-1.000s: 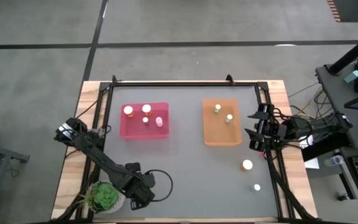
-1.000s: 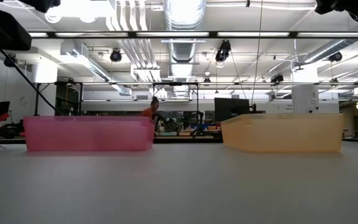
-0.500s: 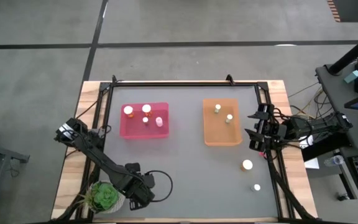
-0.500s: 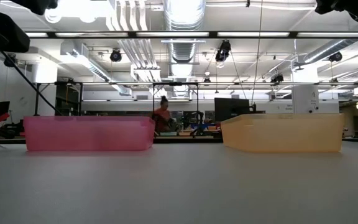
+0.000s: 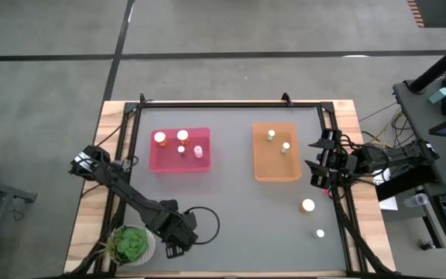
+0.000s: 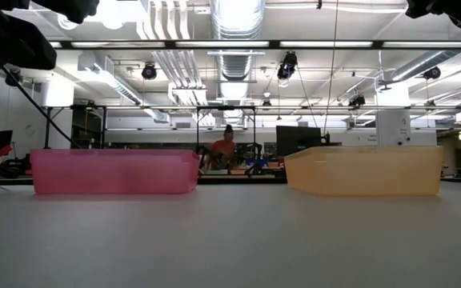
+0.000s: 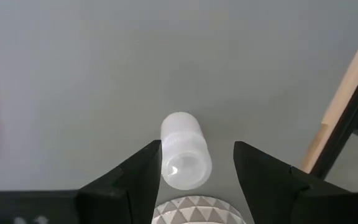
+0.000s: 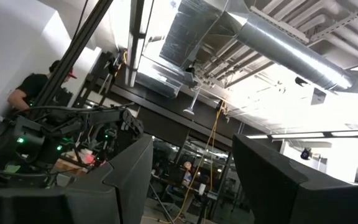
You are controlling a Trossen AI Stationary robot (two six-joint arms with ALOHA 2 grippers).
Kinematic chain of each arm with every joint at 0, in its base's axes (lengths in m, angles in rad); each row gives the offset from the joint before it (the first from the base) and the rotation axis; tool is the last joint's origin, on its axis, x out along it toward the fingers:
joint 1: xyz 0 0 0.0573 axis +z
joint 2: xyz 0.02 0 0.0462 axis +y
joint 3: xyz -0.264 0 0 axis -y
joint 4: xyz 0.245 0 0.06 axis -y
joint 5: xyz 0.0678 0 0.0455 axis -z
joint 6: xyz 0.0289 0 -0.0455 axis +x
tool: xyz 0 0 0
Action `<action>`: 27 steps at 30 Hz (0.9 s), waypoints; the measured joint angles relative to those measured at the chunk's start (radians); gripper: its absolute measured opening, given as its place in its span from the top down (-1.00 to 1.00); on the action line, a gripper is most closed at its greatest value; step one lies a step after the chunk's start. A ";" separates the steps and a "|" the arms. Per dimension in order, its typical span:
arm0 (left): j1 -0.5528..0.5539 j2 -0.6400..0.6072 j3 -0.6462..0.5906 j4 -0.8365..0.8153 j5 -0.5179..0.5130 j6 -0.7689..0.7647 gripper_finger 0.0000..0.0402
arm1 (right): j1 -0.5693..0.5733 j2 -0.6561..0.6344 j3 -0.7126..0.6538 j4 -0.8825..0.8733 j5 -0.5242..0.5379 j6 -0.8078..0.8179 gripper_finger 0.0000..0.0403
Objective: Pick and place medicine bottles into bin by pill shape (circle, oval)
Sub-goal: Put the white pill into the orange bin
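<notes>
My left gripper [image 5: 180, 237] is low over the table's near left, beside the plant pot [image 5: 130, 244]. It is open around a small pale bottle [image 7: 182, 152], which shows only in the left wrist view. The pink bin [image 5: 180, 150] holds several white-capped bottles. The orange bin [image 5: 276, 152] holds two bottles [image 5: 271, 136] [image 5: 286, 146]. Two more bottles [image 5: 307, 205] [image 5: 320, 232] stand on the table at the near right. My right gripper [image 8: 191, 143] waits open at the table's right edge [image 5: 321, 161], pointing up at the ceiling. My left gripper comes at the pale bottle from above, one finger on each side. One finger [image 7: 143, 168] lies right against the bottle's side [image 7: 165, 155], and I cannot tell whether it touches. The other finger [image 7: 253, 165] stands apart from it.
The dark frame rails [image 5: 126, 124] run along the table's edges. A black cable loop [image 5: 206, 225] lies beside my left gripper. A person moves in the room far behind the bins [image 6: 226, 146]. Bare grey tabletop [image 5: 238, 217] lies between the bins and the near edge.
My left gripper has shifted a little toward the table's right edge, away from the plant pot. The cable loop has moved with it. The person in the background has walked to the right.
</notes>
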 joint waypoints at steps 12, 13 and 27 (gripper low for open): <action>0.009 -0.001 0.024 0.032 0.006 0.033 0.50 | -0.002 0.000 0.000 0.000 0.001 -0.006 -0.07; 0.009 -0.001 0.023 0.034 0.006 0.028 0.50 | -0.002 0.000 0.000 0.000 0.001 -0.006 -0.07; -0.024 -0.001 0.005 -0.036 0.004 0.026 -0.20 | -0.002 0.000 0.000 0.000 0.001 -0.006 -0.07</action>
